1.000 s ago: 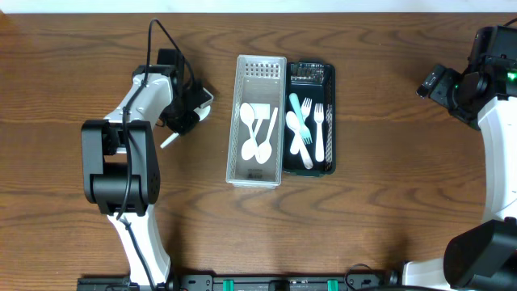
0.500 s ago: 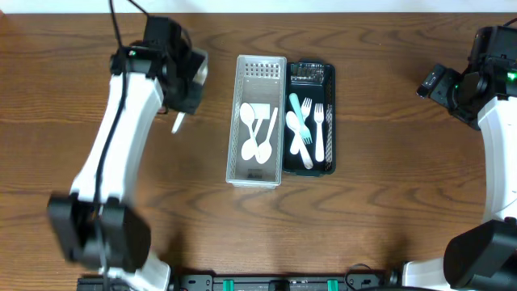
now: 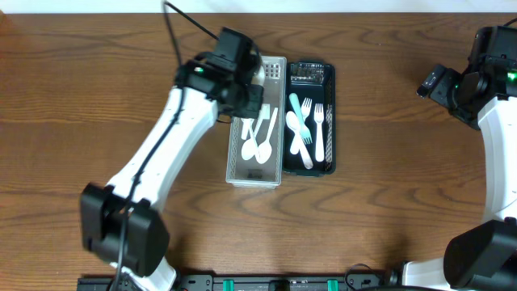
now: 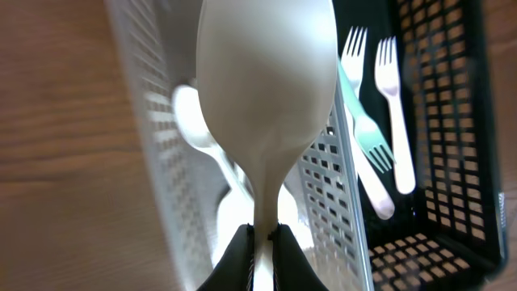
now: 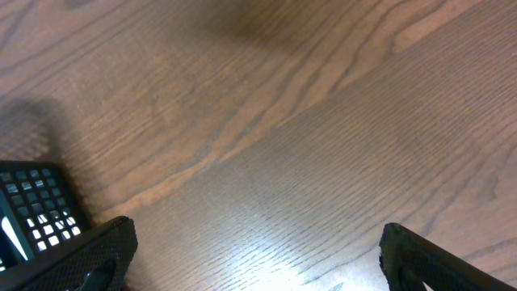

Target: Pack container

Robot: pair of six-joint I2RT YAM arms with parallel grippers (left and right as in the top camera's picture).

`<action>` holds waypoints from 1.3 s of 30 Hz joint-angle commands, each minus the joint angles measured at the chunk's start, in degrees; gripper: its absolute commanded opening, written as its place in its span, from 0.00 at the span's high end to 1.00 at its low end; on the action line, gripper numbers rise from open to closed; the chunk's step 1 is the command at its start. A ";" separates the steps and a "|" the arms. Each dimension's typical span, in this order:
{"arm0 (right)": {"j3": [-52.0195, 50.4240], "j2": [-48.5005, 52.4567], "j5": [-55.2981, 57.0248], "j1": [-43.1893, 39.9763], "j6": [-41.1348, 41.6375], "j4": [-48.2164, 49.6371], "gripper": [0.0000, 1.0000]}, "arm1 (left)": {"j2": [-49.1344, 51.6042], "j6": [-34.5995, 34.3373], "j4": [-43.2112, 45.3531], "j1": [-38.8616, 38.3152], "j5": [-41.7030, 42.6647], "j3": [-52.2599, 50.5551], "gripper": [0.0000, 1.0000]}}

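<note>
My left gripper (image 3: 252, 99) is shut on the handle of a white plastic spoon (image 4: 266, 89) and holds it over the far end of the white mesh basket (image 3: 234, 166). In the left wrist view the fingers (image 4: 234, 263) pinch the handle, and the spoon bowl hangs above the basket's wall (image 4: 137, 121). Other white spoons (image 3: 257, 144) lie in that basket. The black mesh basket (image 3: 330, 89) beside it holds white forks (image 3: 320, 129) and teal cutlery (image 3: 299, 113). My right gripper (image 3: 432, 83) is open and empty over bare table at the far right.
The two baskets stand side by side in the middle of the wooden table. In the right wrist view a corner of the black basket (image 5: 32, 202) shows at the left, and the right gripper (image 5: 258, 271) has only wood grain between its fingers.
My left arm has swung right from the table's left side, carrying the white spoon to above the white basket. The right arm has not moved.
</note>
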 commanded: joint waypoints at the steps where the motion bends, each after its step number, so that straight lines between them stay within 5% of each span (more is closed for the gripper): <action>1: -0.15 0.31 0.15 -0.48 -0.28 -0.07 0.01 | 2.19 -3.54 0.98 -0.66 0.31 -0.20 0.91; 6: -0.15 0.31 0.15 -0.48 -0.26 -0.04 0.01 | 1.79 -3.69 1.07 0.28 0.31 0.94 0.38; 13: -0.15 0.31 0.15 -0.48 -0.26 -0.07 0.01 | -7.02 -3.65 -0.74 4.90 0.07 4.72 0.00; 23: -0.15 0.31 0.15 -0.48 -0.26 -0.07 0.01 | -26.27 -3.06 -8.68 10.73 -0.28 4.85 0.02; 32: -0.15 0.31 0.15 -0.48 -0.26 -0.07 0.01 | -33.73 -1.81 -10.75 10.73 -0.81 4.85 0.02; 39: -0.15 0.31 0.15 -0.48 -0.26 -0.04 0.01 | -35.69 3.52 -14.58 10.91 -16.55 4.79 0.02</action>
